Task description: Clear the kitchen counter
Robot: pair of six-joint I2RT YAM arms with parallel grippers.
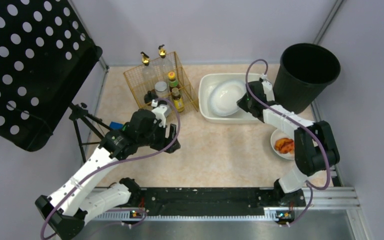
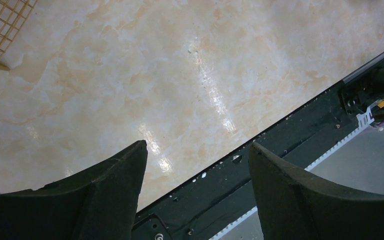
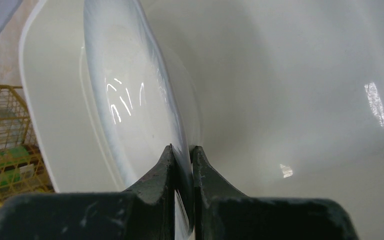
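Over the tub [image 1: 205, 111] near the bench's [image 1: 220, 150] far edge, my right pincer [image 3: 182, 152] is clamped on the rim of a plate [image 3: 130, 100], tilted to slide inside. My left pincer [image 2: 197, 147] hangs apart, empty, ready for what's left.

A lab test cell — grey walls [image 1: 205, 25], mock kitchen counter [image 1: 220, 155], wire basket [image 1: 135, 85] of bottles [image 1: 178, 100].
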